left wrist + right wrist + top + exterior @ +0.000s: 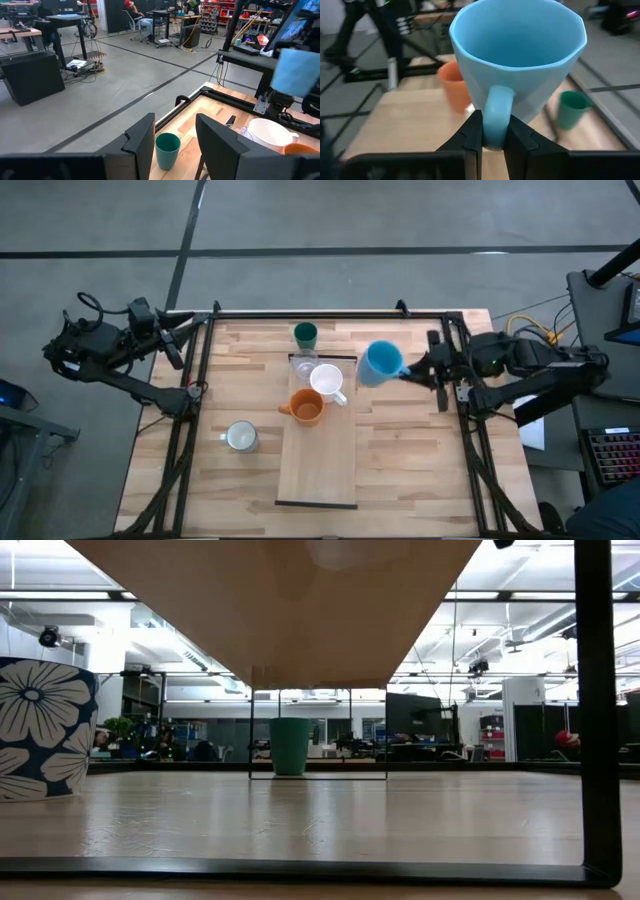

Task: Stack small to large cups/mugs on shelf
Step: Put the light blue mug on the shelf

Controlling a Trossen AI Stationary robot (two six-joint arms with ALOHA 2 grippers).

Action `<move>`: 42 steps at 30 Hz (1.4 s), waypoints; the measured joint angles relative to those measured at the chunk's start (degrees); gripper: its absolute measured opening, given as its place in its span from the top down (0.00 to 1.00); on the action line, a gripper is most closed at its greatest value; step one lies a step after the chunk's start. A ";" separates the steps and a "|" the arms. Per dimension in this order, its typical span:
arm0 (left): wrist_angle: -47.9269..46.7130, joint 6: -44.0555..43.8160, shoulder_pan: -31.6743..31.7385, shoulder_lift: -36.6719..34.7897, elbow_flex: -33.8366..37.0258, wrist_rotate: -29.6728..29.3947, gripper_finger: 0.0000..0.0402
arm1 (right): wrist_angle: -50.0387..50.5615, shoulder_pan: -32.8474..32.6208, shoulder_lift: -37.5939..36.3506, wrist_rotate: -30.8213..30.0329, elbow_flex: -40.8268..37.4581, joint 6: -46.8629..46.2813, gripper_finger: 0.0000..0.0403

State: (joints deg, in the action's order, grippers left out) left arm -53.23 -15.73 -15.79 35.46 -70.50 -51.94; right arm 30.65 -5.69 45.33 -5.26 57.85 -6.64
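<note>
A: Where is the light blue mug (520,65) shown, and how is it held?

B: It is carried above the table's right side, just beside the shelf (318,470), its handle pinched between the clenched fingers of the right gripper (492,137). It is judged rigid, smooth, breakable and rather light; the handle is the surest hold.

A: And the surroundings?

B: The white mug (327,380), orange mug (306,407) and clear glass (304,365) are set on the pale board. The left gripper (172,142) is parked with fingers released at the planked table's (420,470) left rear corner. A workshop is seen beyond.
</note>
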 joint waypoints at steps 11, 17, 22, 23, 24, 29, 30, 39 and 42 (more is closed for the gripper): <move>0.00 0.04 0.00 0.00 0.00 0.00 0.68 | -7.11 -8.85 9.00 1.25 -0.29 -4.35 0.90; 0.00 0.07 0.00 0.00 0.00 0.66 0.68 | -11.11 -11.16 14.39 3.05 -0.29 -6.81 0.90; 0.00 0.09 0.00 0.00 0.00 0.70 0.68 | -14.69 -12.61 17.97 4.19 -0.29 -8.02 0.90; 0.00 0.09 0.00 0.00 0.00 0.70 0.68 | -14.58 -12.72 18.57 4.37 -0.29 -8.69 0.90; 0.00 0.09 0.00 0.00 0.00 0.70 0.68 | -14.53 -12.97 19.20 4.35 -0.29 -9.19 0.90; 0.00 0.11 0.00 0.00 0.00 0.79 0.68 | -14.90 -13.58 22.11 4.17 -0.33 -10.54 0.90; 0.00 0.11 0.02 0.00 0.00 0.93 0.68 | -15.03 -13.58 22.59 4.16 -0.33 -10.95 0.90; 0.00 0.12 0.00 0.00 0.00 2.21 0.68 | -14.68 -13.55 25.78 2.35 -0.48 -10.97 0.90; 0.00 0.10 0.00 0.00 0.00 2.21 0.68 | -14.50 -13.53 26.54 1.42 -0.64 -10.93 0.90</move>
State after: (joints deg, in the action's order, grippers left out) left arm -53.23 -15.62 -15.79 35.46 -70.50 -49.74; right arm 16.15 -19.22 71.86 -3.84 57.21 -17.58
